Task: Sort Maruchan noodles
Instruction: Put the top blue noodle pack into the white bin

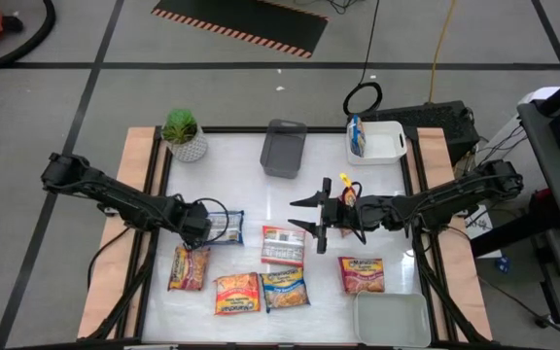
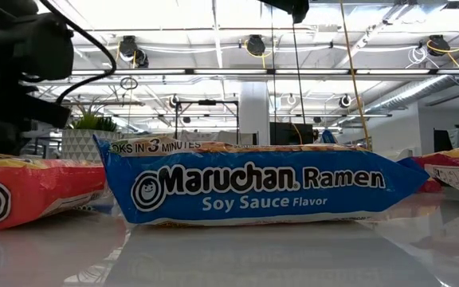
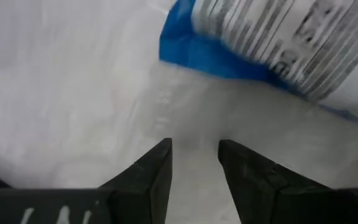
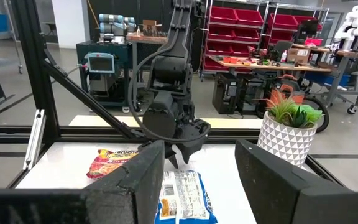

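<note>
A: Noodles (image 1: 261, 292) lie flat on the bench (image 1: 241, 165). One blue packet (image 1: 226, 227) sits just beside the left end effector (image 1: 202, 226).

B: Empty fingers, slightly apart. It probably needs to close on that packet.

A: Right end effector (image 1: 317, 220) waits, spread, empty.

High view: straight down over the whole table (image 1: 241, 156) and both arms; low view: level at table-top height, very near a blue packet (image 2: 253, 187), facing the room; left wrist: close above the table, fingers (image 3: 151, 177) foremost; right wrist: across the table, sharing plant (image 4: 289, 130) with high and low views.
</note>
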